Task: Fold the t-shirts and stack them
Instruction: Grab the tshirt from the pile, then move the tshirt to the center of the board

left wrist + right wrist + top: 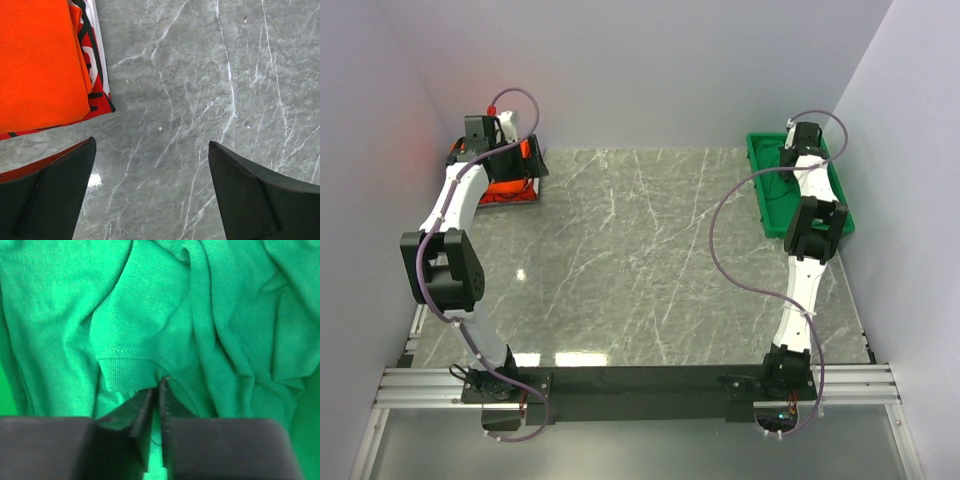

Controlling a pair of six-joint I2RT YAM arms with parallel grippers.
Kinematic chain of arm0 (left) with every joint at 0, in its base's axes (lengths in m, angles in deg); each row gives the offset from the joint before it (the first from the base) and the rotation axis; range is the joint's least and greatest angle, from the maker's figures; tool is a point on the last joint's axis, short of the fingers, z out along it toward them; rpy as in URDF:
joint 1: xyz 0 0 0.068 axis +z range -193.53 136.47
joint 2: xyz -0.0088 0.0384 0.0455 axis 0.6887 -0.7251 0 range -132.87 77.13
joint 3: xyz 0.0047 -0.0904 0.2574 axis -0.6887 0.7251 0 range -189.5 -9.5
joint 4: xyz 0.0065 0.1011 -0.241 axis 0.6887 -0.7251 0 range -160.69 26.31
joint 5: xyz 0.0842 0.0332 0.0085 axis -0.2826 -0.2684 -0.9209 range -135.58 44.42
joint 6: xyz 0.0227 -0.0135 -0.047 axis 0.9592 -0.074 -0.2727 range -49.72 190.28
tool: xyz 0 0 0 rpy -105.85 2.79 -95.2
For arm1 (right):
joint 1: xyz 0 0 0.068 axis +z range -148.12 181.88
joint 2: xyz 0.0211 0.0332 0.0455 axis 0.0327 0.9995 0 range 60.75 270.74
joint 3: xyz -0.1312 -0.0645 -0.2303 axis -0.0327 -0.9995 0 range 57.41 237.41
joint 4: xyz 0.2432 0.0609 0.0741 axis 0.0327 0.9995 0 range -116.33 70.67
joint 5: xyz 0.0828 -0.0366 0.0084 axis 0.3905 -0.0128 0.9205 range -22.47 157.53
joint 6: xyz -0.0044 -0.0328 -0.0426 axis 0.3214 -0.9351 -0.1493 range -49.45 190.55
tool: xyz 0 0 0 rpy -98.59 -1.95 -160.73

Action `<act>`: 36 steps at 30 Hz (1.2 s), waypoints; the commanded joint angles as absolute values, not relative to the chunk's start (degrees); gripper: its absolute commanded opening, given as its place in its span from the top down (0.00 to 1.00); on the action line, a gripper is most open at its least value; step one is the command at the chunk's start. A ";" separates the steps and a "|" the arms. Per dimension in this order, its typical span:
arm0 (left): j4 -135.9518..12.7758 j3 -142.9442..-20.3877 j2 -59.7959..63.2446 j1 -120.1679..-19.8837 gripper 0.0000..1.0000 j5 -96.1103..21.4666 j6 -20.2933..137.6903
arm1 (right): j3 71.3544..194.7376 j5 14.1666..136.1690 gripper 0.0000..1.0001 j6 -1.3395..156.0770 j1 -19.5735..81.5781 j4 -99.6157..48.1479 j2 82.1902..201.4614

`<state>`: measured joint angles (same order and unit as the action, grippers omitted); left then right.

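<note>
— Green t-shirt [150,315] location?
— Crumpled in the tray [767,200], upper right; right jaws pinch cloth just below its ribbed cuff [127,372]. Left jaws gape, empty, beside the folded orange-red t-shirts [40,60].

White arms [460,195], black grippers [151,141], purple cables [712,235].

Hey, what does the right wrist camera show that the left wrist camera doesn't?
Right wrist only: the crumpled green t-shirt, with the right hand pinched shut on a fold by its ribbed band. Left wrist only: a folded orange t-shirt on the grey marble table, the left hand open beside it. Both: dark fingers at the bottom edge.
</note>
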<state>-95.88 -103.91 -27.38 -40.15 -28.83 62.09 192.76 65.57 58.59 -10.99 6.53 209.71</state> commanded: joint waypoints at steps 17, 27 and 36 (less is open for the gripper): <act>-94.81 -100.30 -18.60 -37.02 0.01 -20.10 64.30 | 176.60 77.36 1.00 72.12 -9.82 1.09 170.21; -92.43 -92.47 -7.08 -36.58 0.01 -18.78 64.48 | 177.03 81.51 1.00 73.02 -0.86 -1.97 149.00; -93.13 -87.02 1.71 -36.06 0.00 -17.63 65.62 | 164.39 74.12 1.00 66.34 17.42 -7.08 136.70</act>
<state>-94.46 -88.17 -1.72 -36.46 -19.45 64.13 169.07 77.70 69.28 14.04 -3.28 138.24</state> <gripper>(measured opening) 0.995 0.010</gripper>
